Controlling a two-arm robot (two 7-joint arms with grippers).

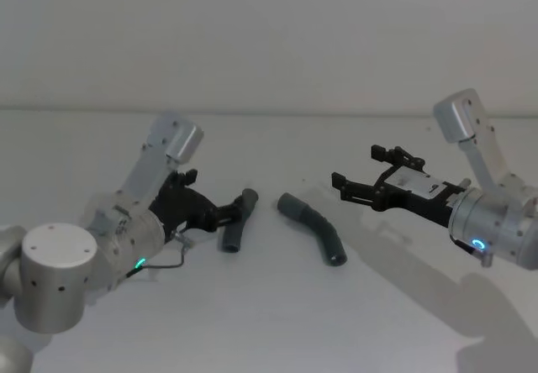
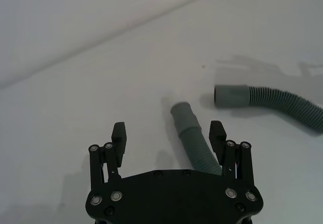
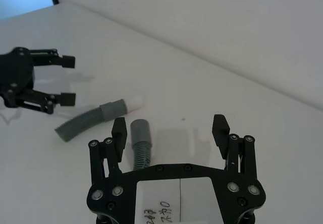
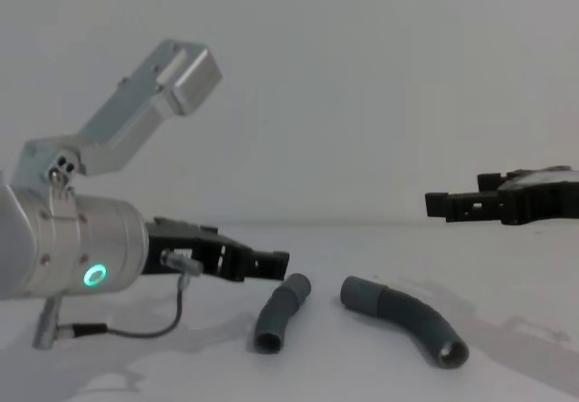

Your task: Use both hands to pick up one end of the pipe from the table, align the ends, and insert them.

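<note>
shorter pipe (image 1: 236, 228) and longer pipe (image 1: 318, 226) lie apart on table (image 1: 277, 323); left gripper (image 2: 168, 131) and right gripper (image 1: 357, 165) gape empty.

The black plastic two-finger left gripper (image 2: 168, 130) is hiding from you one end of the shorter dark grey ribbed hose (image 2: 191, 135); beyond that hose, the longer grey ribbed hose (image 2: 280, 100) is running off-frame.

Loads of room here

Just the short hose (image 1: 235, 227) and long hose (image 1: 316, 227) on the table (image 1: 269, 327), with a small bare gap between them. The short one lies between the spread fingers (image 2: 119, 134) of my left gripper (image 2: 168, 131). The right gripper (image 1: 357, 167) hangs spread above the table near the long one, nothing blocking.
</note>
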